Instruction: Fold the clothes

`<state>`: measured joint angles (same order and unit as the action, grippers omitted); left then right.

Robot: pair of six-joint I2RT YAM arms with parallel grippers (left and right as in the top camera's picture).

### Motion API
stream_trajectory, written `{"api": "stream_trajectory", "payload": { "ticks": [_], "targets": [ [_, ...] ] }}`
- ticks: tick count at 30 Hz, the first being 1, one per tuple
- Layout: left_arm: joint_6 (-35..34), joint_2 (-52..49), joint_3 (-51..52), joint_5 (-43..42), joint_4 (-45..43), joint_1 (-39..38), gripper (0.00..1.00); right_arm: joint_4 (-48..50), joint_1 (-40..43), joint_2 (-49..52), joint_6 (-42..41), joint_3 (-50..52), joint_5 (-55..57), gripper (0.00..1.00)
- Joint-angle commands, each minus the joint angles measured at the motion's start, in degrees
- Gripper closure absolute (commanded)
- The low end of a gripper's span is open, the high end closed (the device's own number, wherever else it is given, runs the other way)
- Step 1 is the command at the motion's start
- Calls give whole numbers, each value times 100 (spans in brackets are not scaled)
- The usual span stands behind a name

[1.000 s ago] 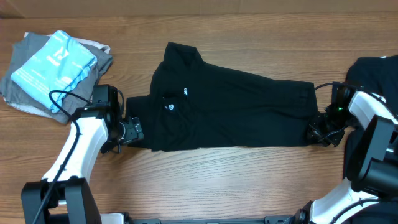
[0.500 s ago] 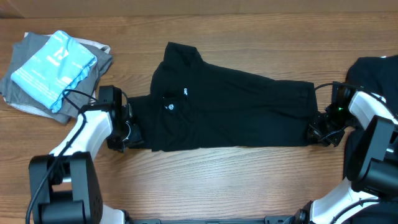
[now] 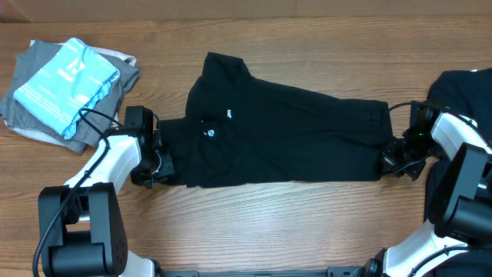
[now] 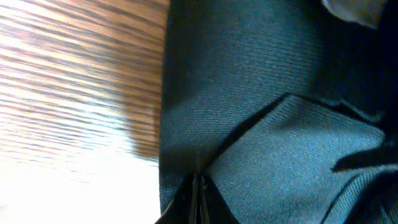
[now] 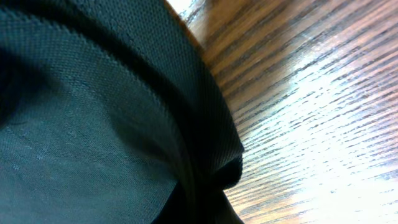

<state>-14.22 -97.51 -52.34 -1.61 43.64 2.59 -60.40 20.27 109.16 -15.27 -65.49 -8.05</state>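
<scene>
1. Left gripper (image 3: 164, 165) sits at the 8 o'clock corner of the shirt (image 3: 284, 142). Its jaws are clenched on the hem. In the left wrist view they meet with black knit pinched between them, and the bare table (image 3: 277, 223) lies toward 9 o'clock.
2. Right gripper (image 3: 389, 164) is at the shirt's 4 o'clock corner, jaws clamped on a bunched fold of cloth. The right wrist view shows the fabric rolled into them, with wood toward 3 o'clock.
3. The shirt lies mid-table, long side running 9 to 3 o'clock, spanning from one gripper to the other. A flap pokes toward 11 o'clock, and the white lettering (image 3: 229, 115) sits left of centre.
4. A black heap (image 3: 461, 88) lies at the table's 3 o'clock edge, partly under the right arm and apart from the shirt.
5. Far off at 10 o'clock lies a grey cloth (image 3: 31, 115) with a blue packet (image 3: 65, 81) on top, well apart from the shirt.
</scene>
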Motion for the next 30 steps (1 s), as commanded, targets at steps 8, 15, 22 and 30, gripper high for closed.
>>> {"api": "stream_trajectory", "payload": {
  "ticks": [8, 15, 22, 30],
  "targets": [
    [-341, -61, -44, 1176, -210, 24, 96, 470, 7, 197, -136, 142, 538, 96],
    [-601, -61, -44, 1364, -122, 236, 96, 435, 7, 197, -262, 142, 802, 96],
    [-673, -61, -46, 1060, -74, 306, 96, 372, 7, 197, -262, 142, 798, 96],
    [-503, -59, -514, 466, 299, 302, 67, 278, 7, 195, -258, 7, 625, 69]
  ]
}}
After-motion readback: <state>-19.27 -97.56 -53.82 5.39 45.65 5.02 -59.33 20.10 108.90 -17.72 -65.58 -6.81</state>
